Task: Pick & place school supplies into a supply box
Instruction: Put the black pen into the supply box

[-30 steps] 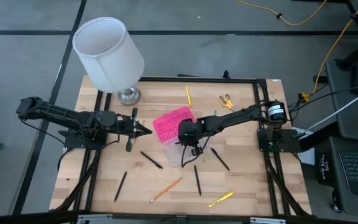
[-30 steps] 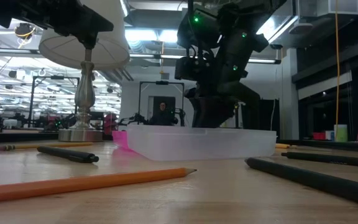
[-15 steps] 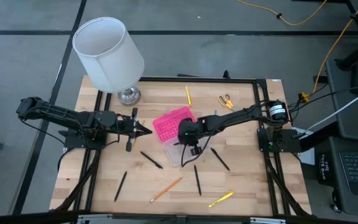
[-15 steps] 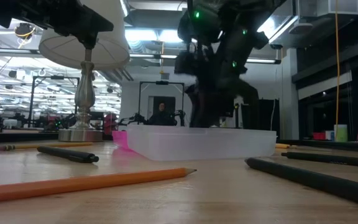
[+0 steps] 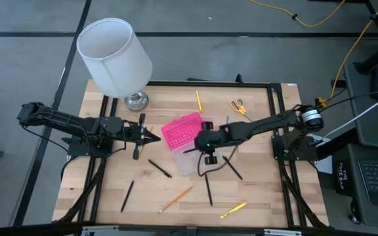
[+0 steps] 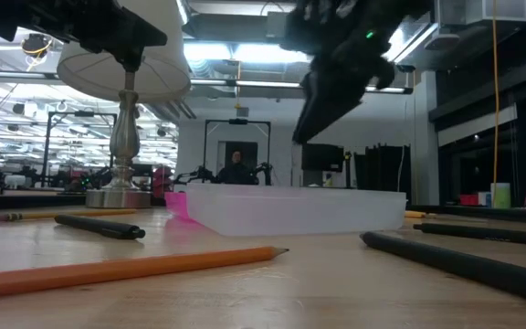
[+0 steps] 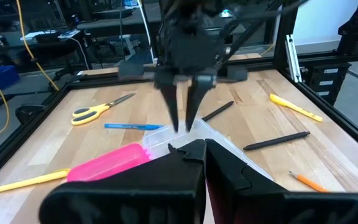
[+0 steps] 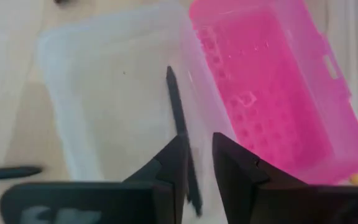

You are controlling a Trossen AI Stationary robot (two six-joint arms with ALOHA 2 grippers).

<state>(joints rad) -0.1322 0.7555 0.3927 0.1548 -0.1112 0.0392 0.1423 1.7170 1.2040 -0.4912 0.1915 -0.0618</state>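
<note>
The supply box lies open mid-table: its pink lid (image 5: 182, 129) is folded back beside the clear base (image 5: 186, 164). A black pen (image 8: 178, 112) lies inside the base. My right gripper (image 5: 195, 149) hangs above the base, pointing steeply down, its fingers a little apart with nothing between them (image 8: 201, 155). My left gripper (image 5: 155, 136) waits shut to the box's left. Loose on the wood lie black pens (image 5: 159, 168) (image 5: 233, 168), an orange pencil (image 5: 176, 199), a yellow pen (image 5: 233, 210) and scissors (image 5: 238, 106).
A white lamp (image 5: 113, 56) with a metal foot (image 5: 135, 100) stands at the far left corner. A yellow pencil (image 5: 199, 100) lies near the far edge and more black pens (image 5: 127, 196) (image 5: 209, 190) lie nearer. A black frame (image 5: 274, 105) borders the table.
My right gripper has risen out of the clear base and drawn back a little toward the table's right edge, rolling slightly as it went. The box and the loose pens have stayed where they were.
</note>
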